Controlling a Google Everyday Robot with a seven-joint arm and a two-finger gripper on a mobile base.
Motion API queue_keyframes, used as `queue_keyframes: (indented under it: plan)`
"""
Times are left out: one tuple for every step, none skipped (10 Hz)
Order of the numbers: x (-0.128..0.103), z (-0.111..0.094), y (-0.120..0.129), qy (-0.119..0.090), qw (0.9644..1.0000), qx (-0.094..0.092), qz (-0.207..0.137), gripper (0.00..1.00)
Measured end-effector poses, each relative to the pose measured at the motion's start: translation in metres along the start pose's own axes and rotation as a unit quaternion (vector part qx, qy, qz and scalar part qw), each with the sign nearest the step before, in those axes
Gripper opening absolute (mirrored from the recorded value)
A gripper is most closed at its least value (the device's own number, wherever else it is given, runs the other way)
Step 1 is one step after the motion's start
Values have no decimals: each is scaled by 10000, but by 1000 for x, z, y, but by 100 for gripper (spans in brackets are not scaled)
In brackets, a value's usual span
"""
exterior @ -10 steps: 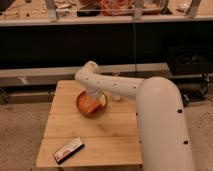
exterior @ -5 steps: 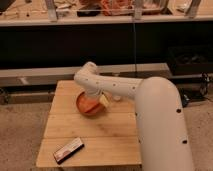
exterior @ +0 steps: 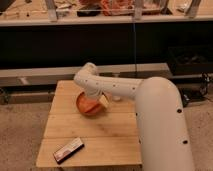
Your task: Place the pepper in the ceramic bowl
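The ceramic bowl (exterior: 87,106) is a round orange-brown bowl on the wooden table (exterior: 90,135), near its back middle. My white arm reaches from the right across the table, and my gripper (exterior: 96,101) hangs over the bowl's right half, partly covering it. A pale yellowish piece (exterior: 103,101) shows at the gripper's right side. The pepper cannot be made out apart from the orange inside of the bowl.
A flat rectangular box (exterior: 68,150) with a whitish top and black side lies near the table's front left. My large white arm body (exterior: 160,130) covers the table's right side. A dark shelf unit (exterior: 100,40) with cluttered top stands behind the table. A black bin (exterior: 192,60) stands at right.
The arm has shifted slightly over the bowl. The bowl and the flat box have not moved.
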Motion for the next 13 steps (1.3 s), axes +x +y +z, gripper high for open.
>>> queue_keyframes:
  plan:
    - [0,0,0,5,10000,5,-7,80]
    - [0,0,0,10,10000,11,-15,80]
    - [-1,0,0,17,10000,12,-25,80]
    - [-1,0,-1,22,10000,21,-38,80]
    - [-2,0,-1,26,10000,21,-48,80]
    - [-2,1,-1,31,10000,26,-56,80]
    - [-3,1,-1,35,10000,28,-68,80]
    - [-3,1,-1,41,10000,28,-86,80]
    - [-4,1,-1,48,9999,35,-100,80]
    - [-4,1,-1,51,9999,37,-114,80]
    - [-5,2,-1,55,9999,39,-127,80]
    - [-5,2,-2,60,9999,43,-140,80]
    - [-6,2,-2,64,9998,50,-157,80]
